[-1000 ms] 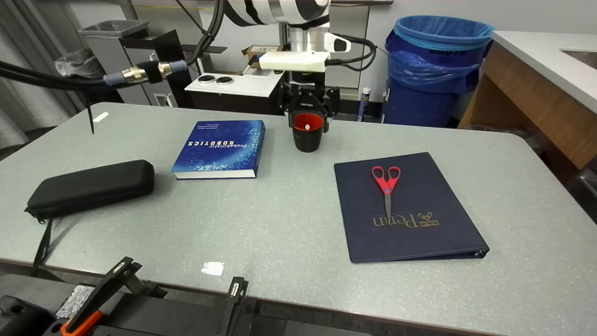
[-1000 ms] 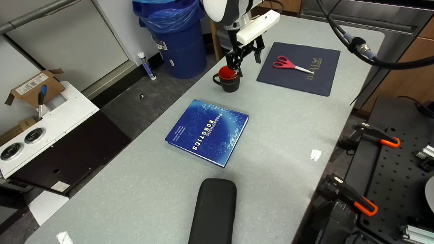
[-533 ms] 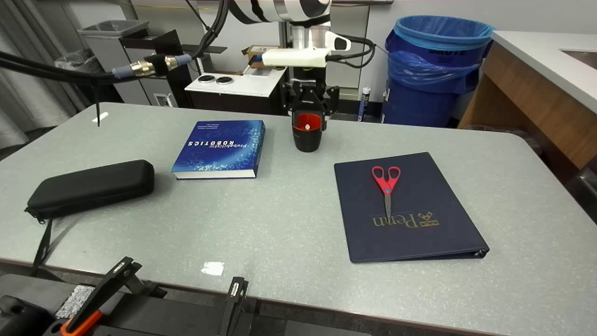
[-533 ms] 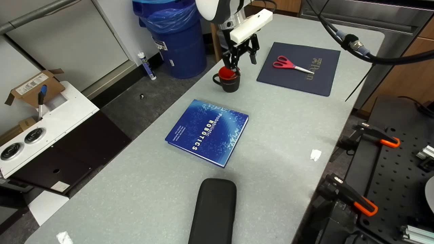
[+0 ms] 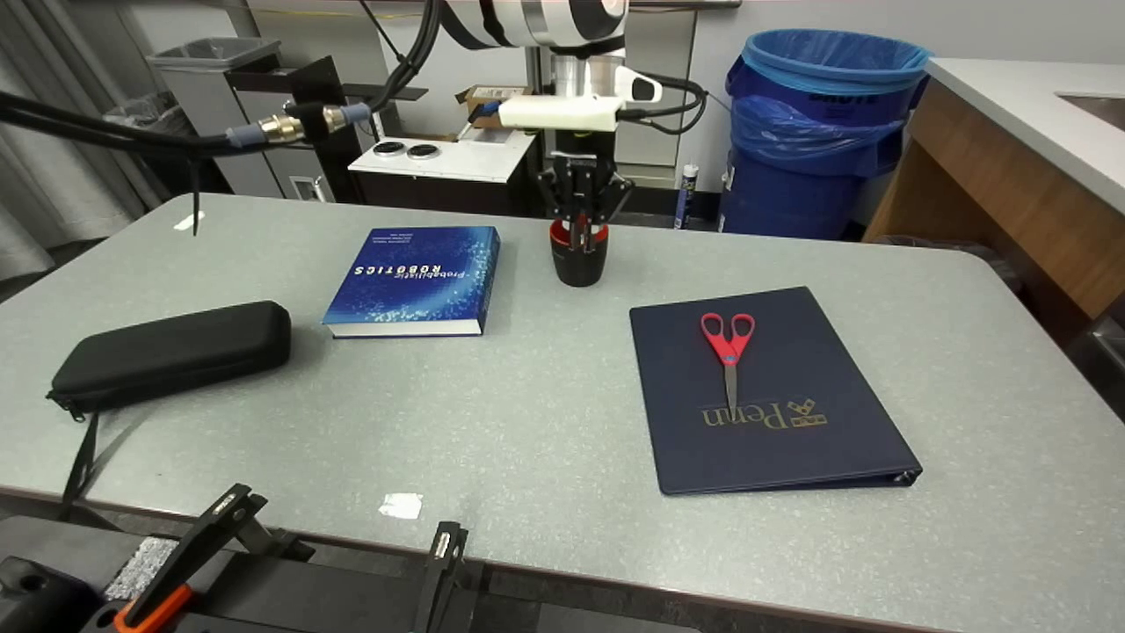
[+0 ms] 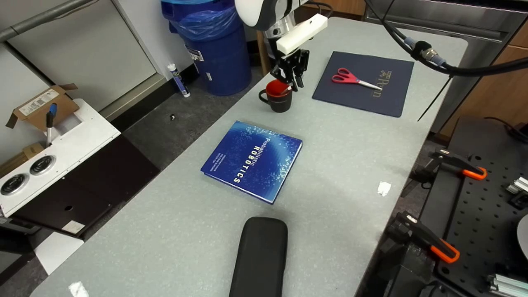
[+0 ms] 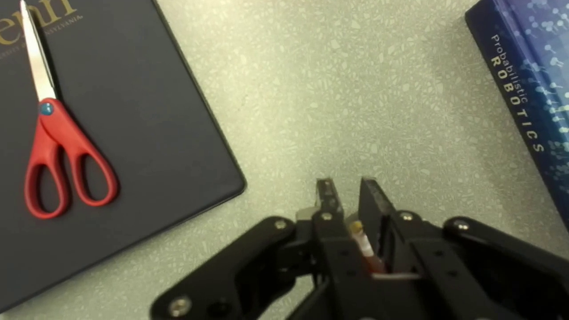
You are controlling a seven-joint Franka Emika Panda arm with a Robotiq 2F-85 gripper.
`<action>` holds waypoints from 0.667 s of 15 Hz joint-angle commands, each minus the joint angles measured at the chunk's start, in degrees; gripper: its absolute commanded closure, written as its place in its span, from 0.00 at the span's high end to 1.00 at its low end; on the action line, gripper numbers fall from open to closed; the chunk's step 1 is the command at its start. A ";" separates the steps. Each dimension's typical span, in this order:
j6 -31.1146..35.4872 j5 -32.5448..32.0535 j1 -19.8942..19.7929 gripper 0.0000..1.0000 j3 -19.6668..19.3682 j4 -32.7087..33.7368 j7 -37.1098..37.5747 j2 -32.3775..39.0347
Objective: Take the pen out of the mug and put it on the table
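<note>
The mug (image 5: 580, 268), dark outside and red inside, stands upright on the light grey table (image 5: 527, 422), its handle showing in an exterior view (image 6: 264, 97). The pen (image 6: 286, 89) leans inside it, with its pale end near the rim. My gripper (image 6: 297, 87) points down at the mug's opening, jaws part-way closed. In the wrist view a narrow gap separates the fingertips of the gripper (image 7: 347, 181), and the pen (image 7: 363, 242), white with a yellow end, shows low in that gap. Contact with the pen cannot be made out. Most of the pen is hidden.
A blue book (image 5: 413, 277) lies beside the mug. On its other side is a dark navy folder (image 5: 791, 440) with red-handled scissors (image 5: 728, 352) on top. A black case (image 6: 262, 255) lies beyond the book. A blue bin (image 6: 218, 53) stands on the floor behind the table.
The gripper's fingers have come much closer together over the mug, from wide apart to a narrow gap. The arm has shifted slightly. The mug has stayed in place.
</note>
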 commanded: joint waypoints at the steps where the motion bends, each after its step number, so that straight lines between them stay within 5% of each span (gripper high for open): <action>1: -2.81 0.90 -1.61 0.00 1.29 3.95 -0.23 1.99; 4: -2.43 0.41 -1.67 0.00 1.41 0.23 -1.69 -1.82; 10: 4.61 -2.33 -2.19 0.00 1.54 -17.61 -12.76 -19.55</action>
